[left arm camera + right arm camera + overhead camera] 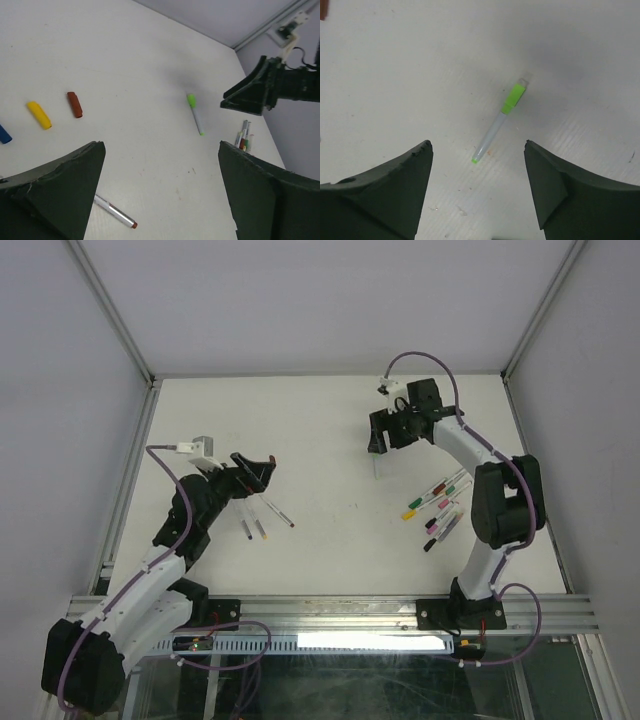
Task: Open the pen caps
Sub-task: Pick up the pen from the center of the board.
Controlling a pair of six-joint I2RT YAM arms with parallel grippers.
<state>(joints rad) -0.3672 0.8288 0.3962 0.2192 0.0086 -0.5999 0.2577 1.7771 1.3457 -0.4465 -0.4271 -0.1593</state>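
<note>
Tabletop: white, boxed in by pale walls and aluminium rails, with both arms bolted at its near edge.

Item 1. Green-capped pen: lies flat on the tabletop directly below the right claw. Green cap is seated on the barrel. Judged to be the piece in hand: it sits alone in the open ground between the arms, where both could reach it.

Item 2. Loose pen caps, seen from the left wrist: yellow cap, maroon cap and blue cap, lying near one another and apart from any barrel. Probably pulled caps, kept clear of the working spot.

Item 3. Uncapped barrel, red tip bare, on the tabletop just below the left claw.

Item 4. Pen cluster: capped pens of mixed colours beside the right arm's base, judged to be stock awaiting their turn.

Left arm: stretched low and forward from its base, wrist angled toward the centre. The claw is spread wide and grasps nothing.

Right arm: elbow raised, forearm reaching far and inward, wrist pointing down. The claw is parted over the green-capped pen, clear of it and grasping nothing.
</note>
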